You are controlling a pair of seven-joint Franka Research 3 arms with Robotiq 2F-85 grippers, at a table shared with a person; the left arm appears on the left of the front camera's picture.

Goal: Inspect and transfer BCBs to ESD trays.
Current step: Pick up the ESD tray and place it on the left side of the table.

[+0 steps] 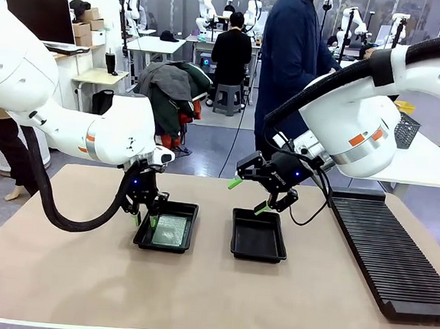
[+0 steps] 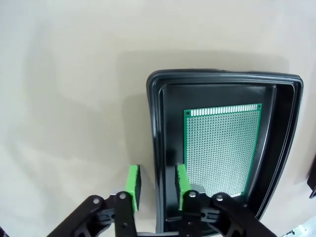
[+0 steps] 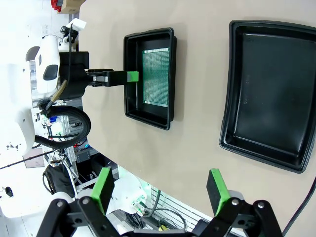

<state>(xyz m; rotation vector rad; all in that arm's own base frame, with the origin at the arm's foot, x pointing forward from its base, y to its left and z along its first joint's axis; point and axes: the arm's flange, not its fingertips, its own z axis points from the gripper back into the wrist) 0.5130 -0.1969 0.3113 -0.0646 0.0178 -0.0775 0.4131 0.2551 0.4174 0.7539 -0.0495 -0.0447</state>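
Green BCB (image 2: 222, 148) flat in left tray (image 2: 222, 74), long axis parallel to the rim wall the left gripper (image 2: 157, 182) straddles.
Left jaws half-closed astride that wall, outer pad (image 2: 132, 183) clear of it, nothing clamped; right gripper (image 3: 160, 186) wide open, empty, near bare right tray (image 3: 271, 84).

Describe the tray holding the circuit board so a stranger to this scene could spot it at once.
On the beige table sit two black trays side by side, left of a long ribbed rack. The one meant is the left tray, with the left pincer straddling its wall. Unlike its empty neighbour, it holds a green circuit board.
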